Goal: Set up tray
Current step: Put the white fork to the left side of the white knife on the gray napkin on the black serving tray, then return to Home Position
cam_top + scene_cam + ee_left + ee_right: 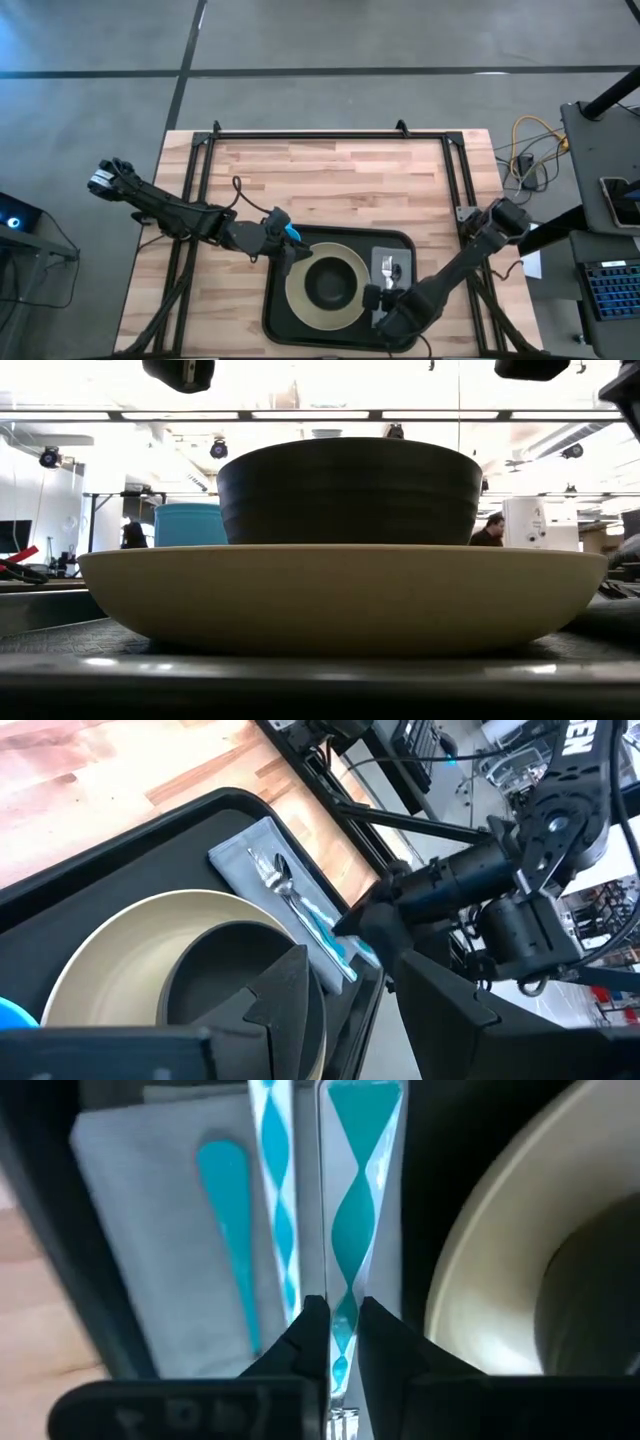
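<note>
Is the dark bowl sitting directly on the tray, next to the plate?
No, the dark bowl sits inside the cream plate, which itself rests on the black tray.

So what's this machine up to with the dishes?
It is laying out a meal setting on the large black rectangular tray. A dark bowl sits in a beige plate. The right end effector pinches a teal-patterned utensil handle over the grey napkin. The left end effector hovers at the plate's edge.

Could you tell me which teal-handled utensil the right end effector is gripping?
The utensil nearest the plate, with the broad teal diamond pattern; the right end effector pinches its handle. The other two lie free on the napkin.
</note>
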